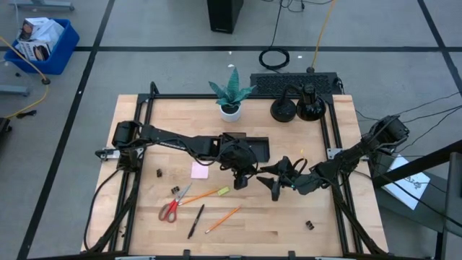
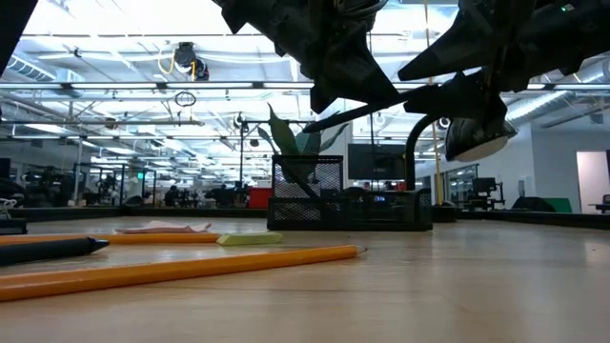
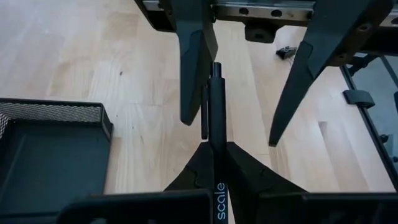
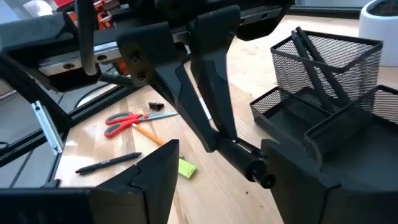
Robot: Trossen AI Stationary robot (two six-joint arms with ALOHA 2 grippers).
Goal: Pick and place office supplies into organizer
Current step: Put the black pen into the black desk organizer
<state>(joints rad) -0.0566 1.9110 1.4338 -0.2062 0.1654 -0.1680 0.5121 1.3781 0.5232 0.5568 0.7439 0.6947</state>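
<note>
My left gripper [image 3: 214, 149] is shut on a black pen [image 3: 214, 99] and holds it above the table just in front of the black mesh organizer [image 1: 249, 146]. My right gripper [image 4: 221, 149] faces it, open, with one finger on each side of the pen's free end [image 4: 264, 177]; whether a finger touches the pen, I cannot tell. On the table's near left lie red scissors [image 1: 173, 206], two orange pencils [image 1: 222, 219], a second black pen [image 1: 195, 221], a yellow-green eraser [image 1: 223, 191], a pink sticky pad [image 1: 199, 170] and binder clips [image 1: 175, 189]. Dark pens stand in the organizer's cup [image 4: 323, 62]. My left gripper pinches the pen's barrel [image 3: 216, 186] between its two fingers. The pen runs along the fingers and sticks out past their tips, clip end [image 3: 214, 71] foremost. The fingers [image 4: 211, 118] slant down from the table's left. The pen is lifted clear of the table.
A potted plant [image 1: 231, 94] stands at the far edge beside two round black bases [image 1: 296, 108] and a keyboard [image 1: 292, 81]. Another binder clip [image 1: 309, 225] lies near the right frame rail. Bare wood lies along the near edge.
</note>
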